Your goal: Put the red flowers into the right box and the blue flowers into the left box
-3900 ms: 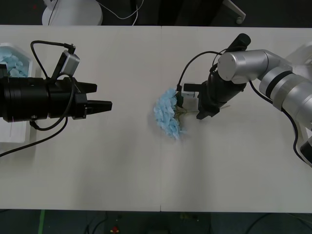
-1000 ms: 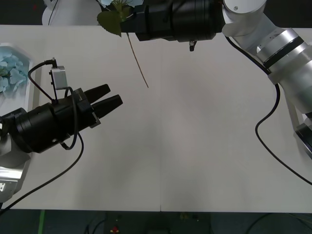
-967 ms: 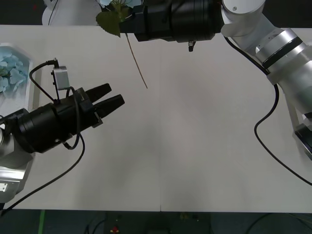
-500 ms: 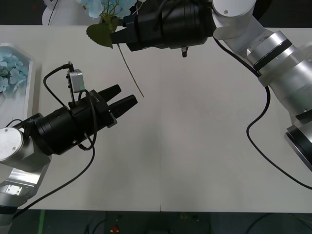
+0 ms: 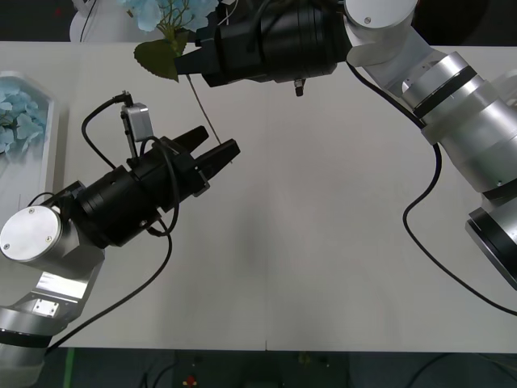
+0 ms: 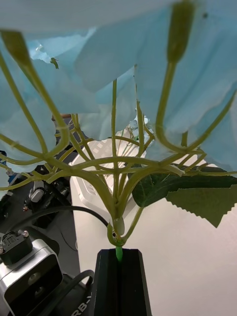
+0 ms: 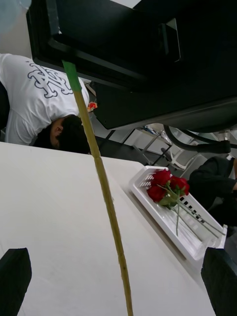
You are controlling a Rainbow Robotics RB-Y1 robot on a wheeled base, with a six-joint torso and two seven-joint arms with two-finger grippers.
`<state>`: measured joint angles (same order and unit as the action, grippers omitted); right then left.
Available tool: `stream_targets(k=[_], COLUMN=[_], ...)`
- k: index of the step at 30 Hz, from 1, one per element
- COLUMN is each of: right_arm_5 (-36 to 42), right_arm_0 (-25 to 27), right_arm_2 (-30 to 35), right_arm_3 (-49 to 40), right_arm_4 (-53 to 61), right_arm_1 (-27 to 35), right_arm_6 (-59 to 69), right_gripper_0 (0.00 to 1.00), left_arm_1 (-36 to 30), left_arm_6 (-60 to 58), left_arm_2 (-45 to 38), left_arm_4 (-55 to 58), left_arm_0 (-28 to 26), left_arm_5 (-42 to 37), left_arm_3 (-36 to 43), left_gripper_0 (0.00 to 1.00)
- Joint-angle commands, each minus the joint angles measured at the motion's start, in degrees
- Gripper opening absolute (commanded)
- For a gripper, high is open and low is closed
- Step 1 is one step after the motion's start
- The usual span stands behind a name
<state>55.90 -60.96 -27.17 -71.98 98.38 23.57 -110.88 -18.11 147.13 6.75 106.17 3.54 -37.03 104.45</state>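
Observation:
My right gripper (image 5: 191, 63) is shut on the stem of a blue flower (image 5: 166, 11), held high over the table's far left part; its petals and green leaf (image 6: 197, 190) spread just past the shut gripper (image 6: 119, 254). The long stem (image 5: 206, 113) hangs down between the open fingers of my left gripper (image 5: 218, 152). From the left wrist the stem (image 7: 101, 173) runs up the middle between the fingers (image 7: 15, 276). More blue flowers (image 5: 14, 113) lie in the left box (image 5: 55, 133). Red flowers (image 7: 165, 182) lie in the right box (image 7: 195, 242).
A seam (image 5: 266, 202) runs down the middle of the white table. My right arm (image 5: 452, 97) reaches across the far side, its black cable (image 5: 420, 218) looping over the right half. The left arm's body (image 5: 48, 242) covers the near left.
My right gripper has carried the blue flower leftward and higher. My left gripper has come up and rightward until the stem's lower end sits between its open fingers.

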Motion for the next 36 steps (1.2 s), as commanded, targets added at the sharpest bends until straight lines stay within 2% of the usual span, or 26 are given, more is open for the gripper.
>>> stream_targets(k=[1, 5, 7, 8, 9, 10, 12, 15, 32, 34, 36], right_arm_5=[0.3, 0.3, 0.3, 0.3, 0.3, 0.3, 0.3, 0.3, 0.3, 0.3, -0.2], right_arm_0=[-3.6, -3.6, -3.6, -3.6, -3.6, -3.6, -3.6, -3.6, -3.6, -3.6, -3.6], right_arm_2=[0.5, 0.3, 0.3, 0.3, 0.3, 0.3, 0.3, 0.3, 0.3, 0.3, 0.3], right_arm_3=[-1.3, -1.2, -1.2, -1.3, -1.2, -1.2, -1.2, -1.3, -1.5, -1.5, -2.2], right_arm_4=[0.7, 0.8, 0.8, 0.8, 0.8, 0.8, 0.8, 0.8, 0.8, -0.6, -2.1], right_arm_1=[-1.7, -1.7, -1.6, -1.6, -1.7, -1.7, -1.7, -1.7, -1.7, -1.6, -1.2], right_arm_6=[1.2, 1.1, 1.0, 1.1, 1.1, 1.2, 1.1, 1.1, 1.0, 0.7, 0.0], right_gripper_0=[0.00, 0.00, 0.00, 0.00, 0.00, 0.00, 0.00, 0.00, 0.00, 0.52, 0.69], left_arm_1=[1.5, 1.6, 1.6, 1.6, 1.6, 1.6, 1.6, 1.6, 1.5, 1.3, 1.0], left_arm_6=[1.9, 1.8, 1.7, 1.7, 1.7, 1.7, 1.7, 1.7, 1.4, 1.2, 1.0], left_arm_2=[2.4, 3.6, 4.3, 4.6, 4.8, 4.8, 4.8, 4.9, 4.4, 4.3, 4.2], left_arm_4=[-0.5, -0.5, -0.6, -0.6, -0.6, -0.6, -0.6, -0.6, -0.5, -0.4, -0.4], left_arm_0=[2.6, 3.3, 3.7, 3.8, 3.8, 3.8, 3.8, 3.8, 3.7, 3.7, 3.7], left_arm_5=[3.3, 6.1, 7.2, 7.9, 8.0, 8.2, 8.2, 8.2, 8.9, 8.9, 8.9], left_arm_3=[0.6, 0.4, 0.1, 0.2, 0.1, 0.1, 0.1, 0.1, 0.2, 0.2, 0.1], left_gripper_0=[1.00, 1.00, 0.89, 0.72, 0.60, 0.38, 0.19, 0.02, 0.00, 0.00, 0.00])
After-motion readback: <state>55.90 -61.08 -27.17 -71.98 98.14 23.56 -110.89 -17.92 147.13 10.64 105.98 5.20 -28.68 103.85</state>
